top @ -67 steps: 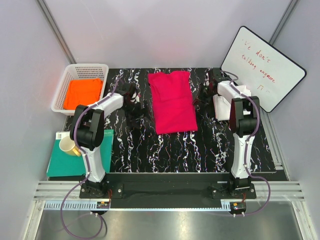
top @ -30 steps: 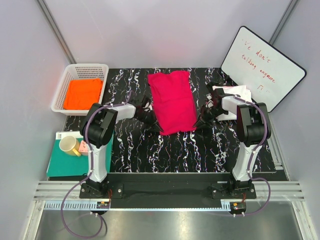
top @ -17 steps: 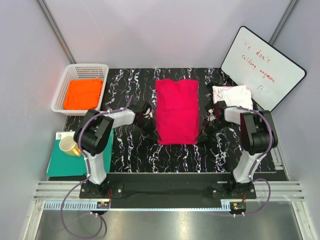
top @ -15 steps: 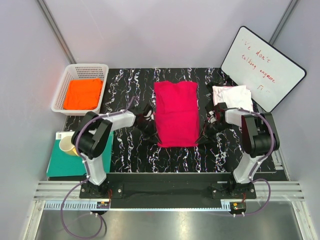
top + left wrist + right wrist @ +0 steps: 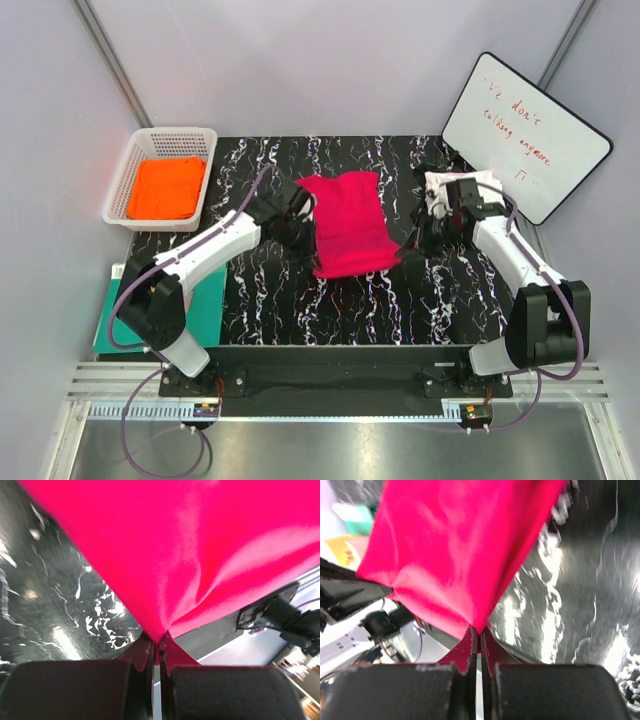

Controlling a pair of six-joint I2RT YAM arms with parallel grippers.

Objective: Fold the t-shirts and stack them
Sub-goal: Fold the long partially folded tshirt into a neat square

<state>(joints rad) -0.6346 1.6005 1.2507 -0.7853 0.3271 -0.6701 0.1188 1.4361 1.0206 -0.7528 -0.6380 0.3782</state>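
The crimson-pink t-shirt [image 5: 346, 225] lies lengthwise in the middle of the black marbled table [image 5: 270, 300], its near end bunched and raised. My left gripper [image 5: 304, 216] is shut on the shirt's left edge. My right gripper [image 5: 411, 247] is shut on its right near corner. In the left wrist view the pink cloth [image 5: 200, 545] fans out from the closed left gripper [image 5: 159, 647]. The right wrist view shows the same cloth [image 5: 460, 545] pinched in the right gripper [image 5: 480, 635]. An orange t-shirt [image 5: 165, 187] lies folded in the basket. A white t-shirt [image 5: 462, 188] lies at the right, partly under the right arm.
A white mesh basket [image 5: 160, 135] stands at the far left. A whiteboard [image 5: 525, 135] with red writing leans at the far right. A teal-green board [image 5: 108, 325] lies at the near left, partly under the left arm.
The right gripper has shut on the pink shirt's corner. Both arms have stretched away from their bases, lifting the shirt's near end off the table and carrying it toward the far side.
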